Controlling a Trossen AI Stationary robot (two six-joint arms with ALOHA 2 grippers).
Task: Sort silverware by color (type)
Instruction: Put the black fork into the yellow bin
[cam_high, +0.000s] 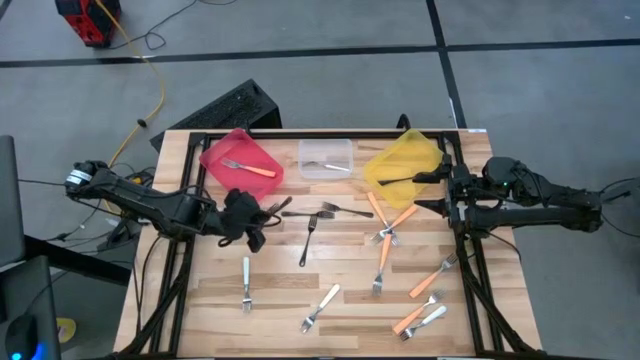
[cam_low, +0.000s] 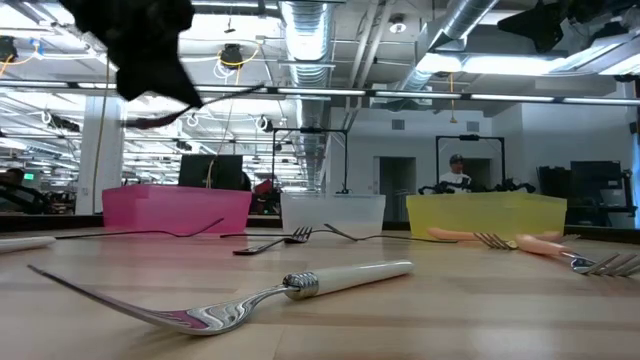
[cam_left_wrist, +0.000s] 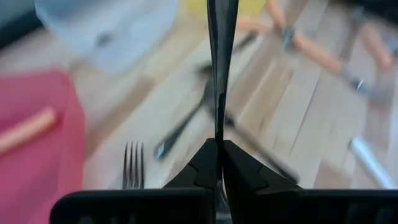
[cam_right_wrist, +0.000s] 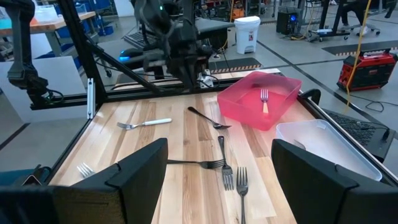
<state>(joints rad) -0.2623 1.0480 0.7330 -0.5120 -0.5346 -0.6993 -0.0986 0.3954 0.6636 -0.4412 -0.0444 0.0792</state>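
A pale wooden slat table (cam_high: 330, 270) stands on a grey floor, with an open workshop of pipes and ceiling lights behind it in the low view.

The silverware is small forks of three kinds, scattered over the tabletop. Orange-handled forks with silver heads (cam_high: 385, 262) lie mostly on the right half, several crossing one another just below the yellow bin. White-handled silver forks (cam_high: 322, 307) lie along the near edge, one close to the low camera (cam_low: 250, 293). Slim black forks (cam_high: 307, 243) lie near the middle, below the clear bin.

The left gripper (cam_high: 262, 212) hangs above the table just below the red bin, its jaws pressed together on a black fork (cam_left_wrist: 221, 56) that sticks forward from the fingertips. The right gripper (cam_high: 440, 190) waits at the table's right edge beside the yellow bin, with its jaws spread wide.

Three bins stand in a row at the far edge. The red plastic bin (cam_high: 241, 160) holds one orange-handled fork. The clear rectangular bin (cam_high: 326, 157) holds one silver fork. The yellow plastic bin (cam_high: 402, 160) holds one black fork.
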